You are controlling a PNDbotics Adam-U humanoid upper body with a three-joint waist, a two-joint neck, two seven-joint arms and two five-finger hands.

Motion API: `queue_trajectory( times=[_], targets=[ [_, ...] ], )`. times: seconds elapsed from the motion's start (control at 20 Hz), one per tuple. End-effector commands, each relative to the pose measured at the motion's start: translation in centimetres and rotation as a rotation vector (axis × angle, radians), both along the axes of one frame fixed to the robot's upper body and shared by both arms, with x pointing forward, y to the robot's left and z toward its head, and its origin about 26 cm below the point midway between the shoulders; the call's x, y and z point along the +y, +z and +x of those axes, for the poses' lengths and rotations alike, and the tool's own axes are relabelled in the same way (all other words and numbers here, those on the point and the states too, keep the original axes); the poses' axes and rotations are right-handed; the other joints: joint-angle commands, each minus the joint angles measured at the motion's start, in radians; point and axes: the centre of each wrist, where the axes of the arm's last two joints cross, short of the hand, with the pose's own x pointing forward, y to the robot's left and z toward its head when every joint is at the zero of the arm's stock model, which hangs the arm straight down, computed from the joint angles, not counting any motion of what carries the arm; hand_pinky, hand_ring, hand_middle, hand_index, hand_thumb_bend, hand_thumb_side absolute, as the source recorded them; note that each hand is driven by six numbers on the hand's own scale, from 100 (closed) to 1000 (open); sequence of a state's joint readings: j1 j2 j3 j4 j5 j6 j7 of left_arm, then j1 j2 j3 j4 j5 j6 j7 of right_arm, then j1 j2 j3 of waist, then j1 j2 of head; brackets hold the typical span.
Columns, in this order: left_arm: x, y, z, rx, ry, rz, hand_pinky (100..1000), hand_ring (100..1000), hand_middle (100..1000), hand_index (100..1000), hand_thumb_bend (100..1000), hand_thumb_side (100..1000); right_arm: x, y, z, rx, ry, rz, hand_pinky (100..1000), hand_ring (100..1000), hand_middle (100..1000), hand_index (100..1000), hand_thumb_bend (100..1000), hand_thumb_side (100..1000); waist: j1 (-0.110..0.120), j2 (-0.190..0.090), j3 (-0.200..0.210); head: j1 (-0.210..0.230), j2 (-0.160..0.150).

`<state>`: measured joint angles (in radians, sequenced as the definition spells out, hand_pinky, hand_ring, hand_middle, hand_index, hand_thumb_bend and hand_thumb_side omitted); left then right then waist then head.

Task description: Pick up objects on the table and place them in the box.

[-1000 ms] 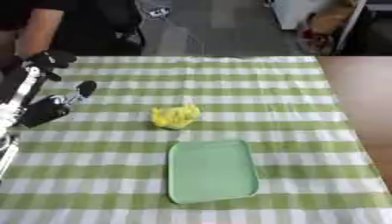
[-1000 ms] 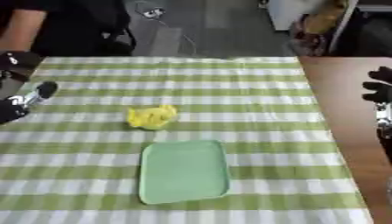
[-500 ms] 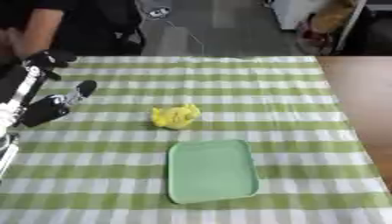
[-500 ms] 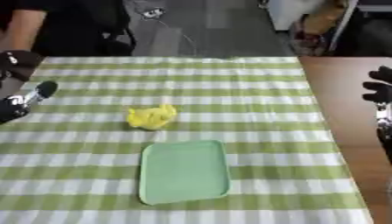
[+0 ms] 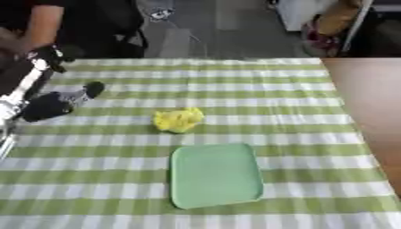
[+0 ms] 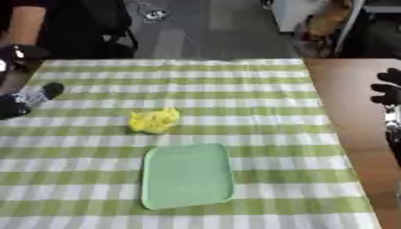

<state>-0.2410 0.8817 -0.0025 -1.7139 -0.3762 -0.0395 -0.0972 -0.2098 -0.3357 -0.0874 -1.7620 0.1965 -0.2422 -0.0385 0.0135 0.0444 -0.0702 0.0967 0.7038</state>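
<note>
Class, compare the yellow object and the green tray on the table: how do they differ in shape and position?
The yellow object is lumpy and crumpled; the green tray is flat, smooth and rectangular with rounded corners. The yellow object lies farther from the robot, the green tray nearer. Both rest on the checked tablecloth, apart.

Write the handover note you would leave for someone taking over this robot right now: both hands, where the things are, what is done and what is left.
Left hand: at the table's left edge, over the cloth, holding nothing; its fingers are too unclear to call open or shut.
Right hand: at the right edge, off the checked cloth, over the brown surface, fingers spread, holding nothing.
Yellow object: lies crumpled on the green checked tablecloth, just beyond the far edge of the tray, untouched.
Green tray: flat on the cloth near the middle front, nothing in it.
Done: nothing placed so far.
Left: pick up the yellow object and put it in the tray. The left hand looks nearer to it.
</note>
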Motion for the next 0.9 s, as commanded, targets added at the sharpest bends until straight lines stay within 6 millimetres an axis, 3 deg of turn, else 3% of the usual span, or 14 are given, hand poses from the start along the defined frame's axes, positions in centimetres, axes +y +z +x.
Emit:
queue_trajectory(
  times=[0.05, 0.65, 0.9],
  targets=[
    [0.5, 2.2, 0.6, 0.032, -0.017, 0.117, 728, 775, 835, 888, 682, 774, -0.2, 1.1, 0.0, -0.029, 0.009, -0.028, 694, 755, 780, 891, 100, 793, 0.002, -0.011, -0.001, 0.007, -0.011],
    [0.3, 2.6, 1.3, 0.040, -0.039, 0.123, 721, 768, 829, 886, 677, 789, -0.2, 1.2, 0.0, -0.032, 0.011, -0.029, 694, 755, 780, 890, 100, 793, 0.002, -0.009, -0.005, 0.003, -0.011],
    [-0.8, 3.1, 2.5, 0.055, -0.064, 0.143, 714, 762, 826, 882, 690, 797, -0.1, 1.0, 0.0, -0.026, 0.014, -0.029, 694, 755, 780, 890, 100, 792, 0.001, -0.013, -0.003, 0.002, -0.009]
  ],
)
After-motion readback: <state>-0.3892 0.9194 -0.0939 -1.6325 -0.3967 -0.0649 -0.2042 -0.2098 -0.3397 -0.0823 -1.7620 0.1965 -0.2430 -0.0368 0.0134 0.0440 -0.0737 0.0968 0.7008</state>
